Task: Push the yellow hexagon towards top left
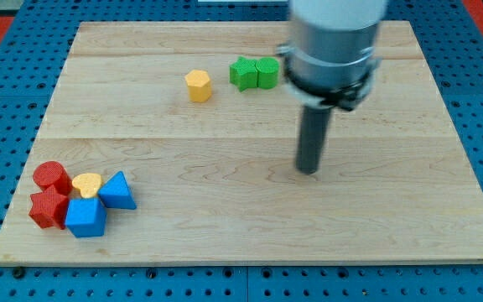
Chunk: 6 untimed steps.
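The yellow hexagon (198, 85) stands on the wooden board (225, 168) in the upper middle. My tip (309, 171) rests on the board to the right of and well below the hexagon, apart from every block. The rod hangs from the grey arm body at the view's top right. Two green blocks sit touching each other just right of the hexagon: a green star-like block (243, 73) and a green cylinder (267, 73).
A cluster lies at the view's bottom left: a red cylinder (51, 177), a red star-like block (49, 208), a yellow heart (86, 184), a blue triangle (118, 191) and a blue block (85, 216). Blue matting surrounds the board.
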### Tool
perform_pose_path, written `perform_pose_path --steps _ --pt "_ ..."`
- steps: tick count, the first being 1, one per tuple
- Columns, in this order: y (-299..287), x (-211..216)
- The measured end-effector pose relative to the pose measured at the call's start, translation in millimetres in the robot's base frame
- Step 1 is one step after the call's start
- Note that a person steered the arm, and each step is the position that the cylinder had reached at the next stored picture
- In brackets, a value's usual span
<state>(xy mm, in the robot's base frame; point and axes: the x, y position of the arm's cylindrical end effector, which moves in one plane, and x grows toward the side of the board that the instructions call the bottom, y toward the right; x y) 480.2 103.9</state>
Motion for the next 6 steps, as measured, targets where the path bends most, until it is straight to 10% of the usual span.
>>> perform_pose_path --steps 4,6 --pt "-215.9 -159.6" --pt "-232.9 -210.1"
